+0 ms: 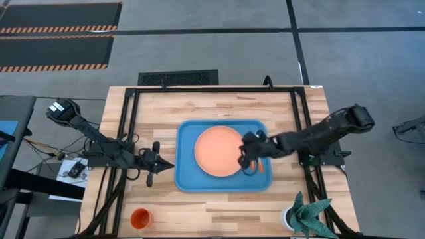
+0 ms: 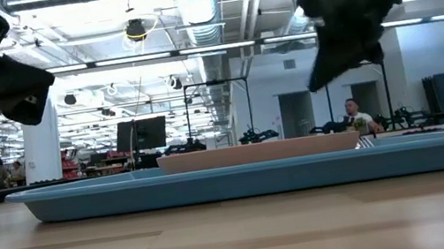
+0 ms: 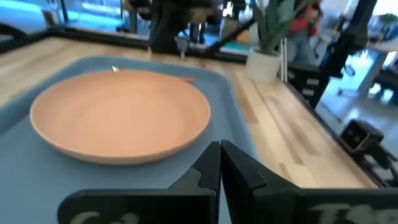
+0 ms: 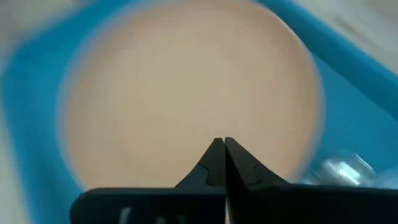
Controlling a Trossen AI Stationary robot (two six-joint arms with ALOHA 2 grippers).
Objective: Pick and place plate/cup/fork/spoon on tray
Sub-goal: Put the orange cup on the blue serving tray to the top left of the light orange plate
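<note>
The salmon-orange plate [image 1: 216,151] lies flat in the blue tray [image 1: 189,176] at the table's middle; it also shows in the left wrist view [image 3: 121,115] and the right wrist view [image 4: 186,93]. My right gripper [image 1: 244,158] is shut and empty, held above the plate's right edge, clear of the tray in the low view [image 2: 344,51]. Two pieces of cutlery with orange handles [image 1: 260,166] and silver ends lie on the tray right of the plate; fork or spoon, I cannot tell. The orange cup [image 1: 140,218] stands on the table near the front left. My left gripper [image 1: 163,165] is shut and empty just left of the tray.
A potted plant [image 1: 305,216] stands at the table's front right corner. A black frame [image 1: 133,119] runs along the table's left, right and far sides. Bare wood lies in front of the tray, between cup and plant.
</note>
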